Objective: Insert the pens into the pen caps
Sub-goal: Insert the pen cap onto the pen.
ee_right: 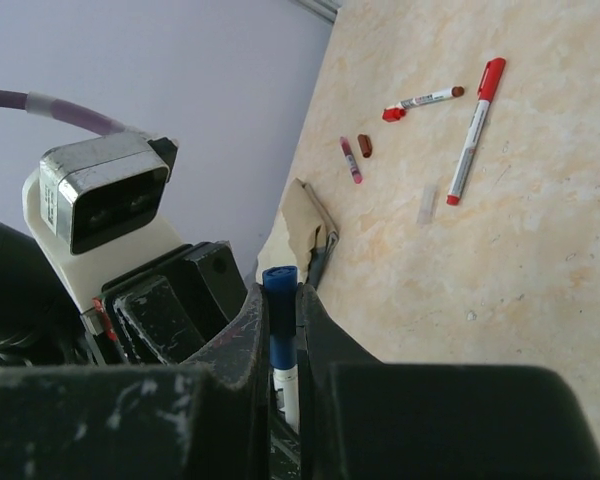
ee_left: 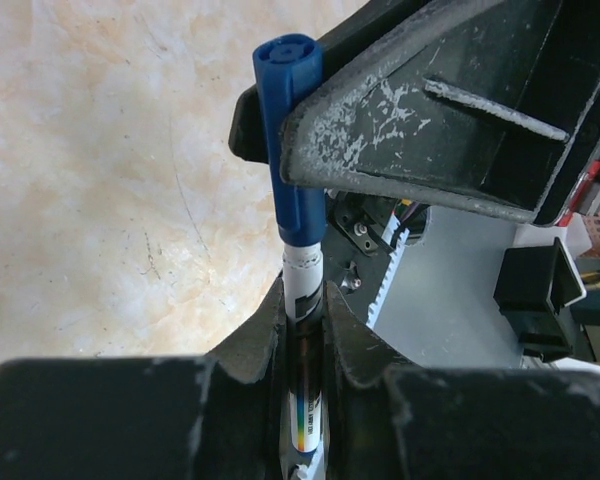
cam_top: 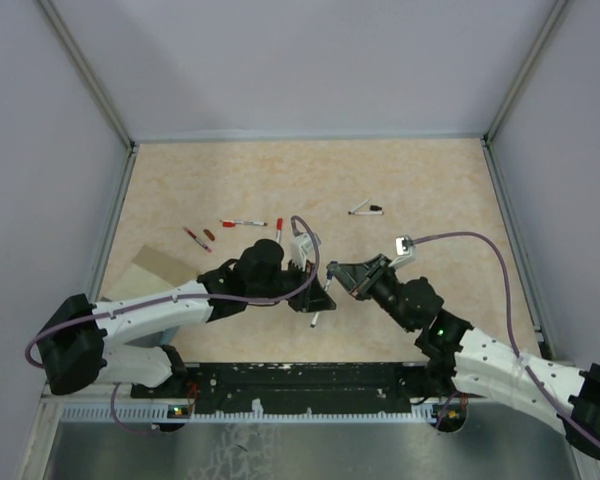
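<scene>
My left gripper (ee_left: 305,300) is shut on a white-barrelled pen (ee_left: 303,285) that points up out of its fingers. A blue pen cap (ee_left: 292,150) sits over the pen's top end, and the white barrel shows just below it. My right gripper (ee_right: 281,300) is shut on that blue cap (ee_right: 280,310), with the barrel (ee_right: 291,388) showing beneath. In the top view the two grippers (cam_top: 315,295) (cam_top: 338,272) meet near the table's middle. Further pens lie beyond them: a red-capped pen (ee_right: 473,130), a red-ended pen (ee_right: 420,102), a dark-red pen (ee_right: 350,160) beside a dark-red cap (ee_right: 365,146), and a black-ended pen (cam_top: 365,210).
A tan cardboard piece (cam_top: 160,265) lies at the left, close to the left arm. A small clear sleeve (ee_right: 427,203) lies near the red-capped pen. Grey walls and metal rails enclose the table on three sides.
</scene>
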Available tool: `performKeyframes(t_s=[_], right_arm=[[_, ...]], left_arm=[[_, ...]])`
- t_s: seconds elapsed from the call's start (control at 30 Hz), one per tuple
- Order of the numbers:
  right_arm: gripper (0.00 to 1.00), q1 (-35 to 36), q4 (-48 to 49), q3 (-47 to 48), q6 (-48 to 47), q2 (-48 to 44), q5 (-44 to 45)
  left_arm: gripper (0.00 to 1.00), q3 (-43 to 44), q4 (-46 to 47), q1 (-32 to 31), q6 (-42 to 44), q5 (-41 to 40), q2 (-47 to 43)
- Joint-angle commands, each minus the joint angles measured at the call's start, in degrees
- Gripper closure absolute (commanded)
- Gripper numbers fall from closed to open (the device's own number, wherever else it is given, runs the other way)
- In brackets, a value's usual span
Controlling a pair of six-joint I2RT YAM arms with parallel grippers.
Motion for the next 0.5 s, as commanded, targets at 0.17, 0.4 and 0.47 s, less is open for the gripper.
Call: performKeyframes(t_s=[0.17,0.4,0.47], right_arm=[[1.0,1.1,-2.0,-0.1,-3.0,0.5,-9.6],[0.89,1.1,-5.8,1.2,-4.5,-4.4,-5.4],[0.84,1.1,-7.4,2.1,-5.2,-5.5,-4.4]], left_arm=[[1.0,7.3,6.3,0.5,3.7,-5.9,1.4],[1.0,6.4,5.8,0.5,3.9,-5.9,0.7],[1.0,6.0,5.6,0.5,4.0,-5.6,0.5]])
